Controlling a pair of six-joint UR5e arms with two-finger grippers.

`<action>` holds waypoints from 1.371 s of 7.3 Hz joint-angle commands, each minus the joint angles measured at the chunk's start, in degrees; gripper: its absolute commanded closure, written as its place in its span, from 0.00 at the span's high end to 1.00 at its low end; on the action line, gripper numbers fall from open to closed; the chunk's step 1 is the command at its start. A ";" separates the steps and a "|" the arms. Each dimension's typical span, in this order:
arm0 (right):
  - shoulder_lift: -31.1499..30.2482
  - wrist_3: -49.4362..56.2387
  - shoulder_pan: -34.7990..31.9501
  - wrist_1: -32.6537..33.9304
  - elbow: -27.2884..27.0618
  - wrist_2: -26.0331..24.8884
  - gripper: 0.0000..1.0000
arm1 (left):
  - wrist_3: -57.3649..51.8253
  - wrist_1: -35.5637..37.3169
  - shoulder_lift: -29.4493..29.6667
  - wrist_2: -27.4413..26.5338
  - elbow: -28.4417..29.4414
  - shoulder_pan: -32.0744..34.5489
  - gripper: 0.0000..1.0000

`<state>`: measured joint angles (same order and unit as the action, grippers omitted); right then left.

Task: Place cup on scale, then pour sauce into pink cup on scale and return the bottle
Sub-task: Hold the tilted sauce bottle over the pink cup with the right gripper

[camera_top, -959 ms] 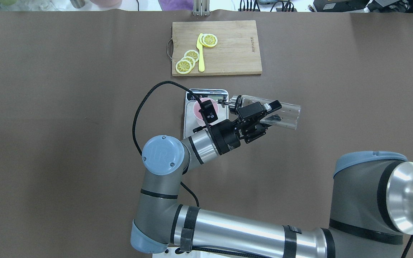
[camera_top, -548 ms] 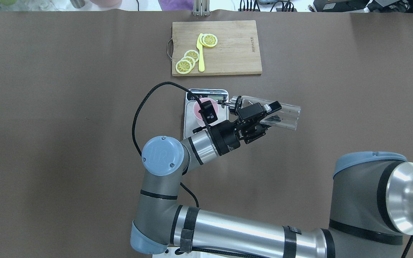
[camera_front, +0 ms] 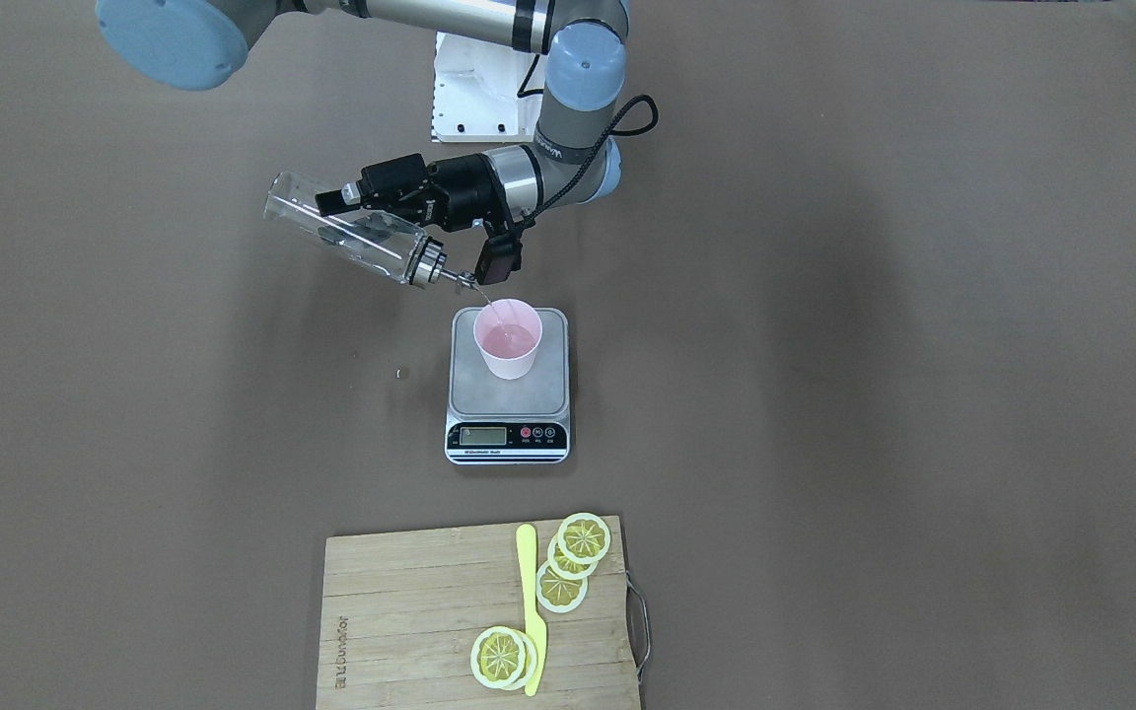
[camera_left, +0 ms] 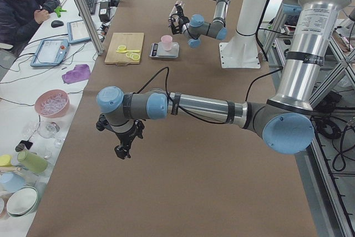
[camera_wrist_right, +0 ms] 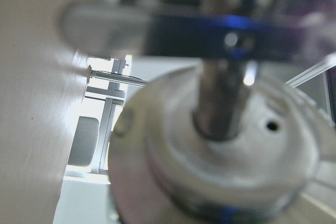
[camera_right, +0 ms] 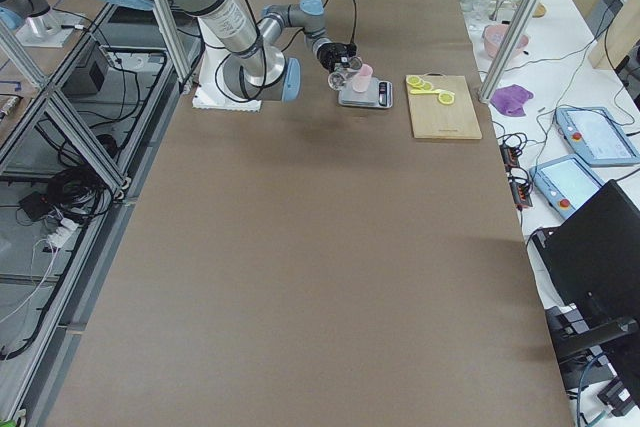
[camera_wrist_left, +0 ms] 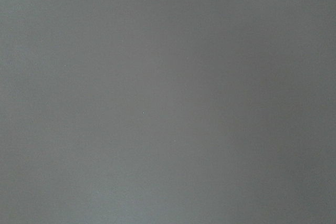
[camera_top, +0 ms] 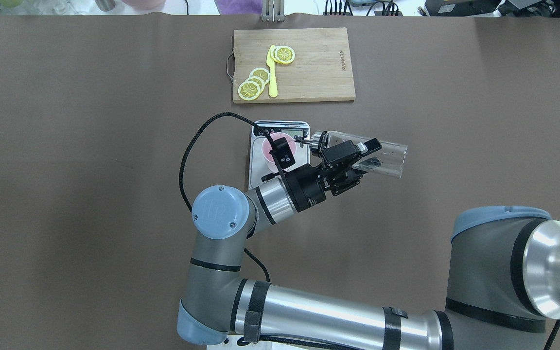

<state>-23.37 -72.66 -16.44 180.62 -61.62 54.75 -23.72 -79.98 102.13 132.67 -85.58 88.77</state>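
Note:
The pale pink cup [camera_front: 507, 340] stands upright on the steel platform of the scale [camera_front: 474, 392], and clear liquid lies in its bottom. My right gripper [camera_front: 343, 219] is shut on the clear bottle [camera_front: 371, 251] and holds it tilted, almost lying flat. The bottle's silver spout [camera_front: 458, 279] is just above the cup's rim, and a thin stream runs into the cup. In the overhead view the wrist camera half hides the cup [camera_top: 266, 148], beside the bottle [camera_top: 389, 154]. My left gripper [camera_left: 123, 147] hangs over bare table far from the scale. I cannot tell whether it is open or shut.
A wooden cutting board [camera_front: 400, 611] with lemon slices and a yellow knife [camera_front: 529, 602] lies beyond the scale, on the operators' side. Bowls and cups [camera_left: 52, 102] stand along that side's bench, where a person [camera_left: 22, 4] sits.
Almost nothing. My right gripper still holds the bottle tilted over the cup, and the arm has shifted only a trifle.

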 commanded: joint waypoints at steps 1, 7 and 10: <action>0.43 -0.20 0.00 0.00 0.27 0.09 0.00 | -0.01 0.00 0.00 0.05 -0.11 0.00 0.98; 0.43 -1.07 0.09 -0.09 0.62 0.53 0.00 | -0.01 0.17 0.00 0.14 -0.64 0.09 0.98; 0.61 -2.92 0.09 -0.53 0.53 0.53 0.00 | -0.01 0.18 0.00 0.14 -0.73 0.09 0.98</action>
<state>-22.82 -75.09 -16.34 180.30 -61.01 55.28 -23.73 -79.81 102.13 132.80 -86.24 88.85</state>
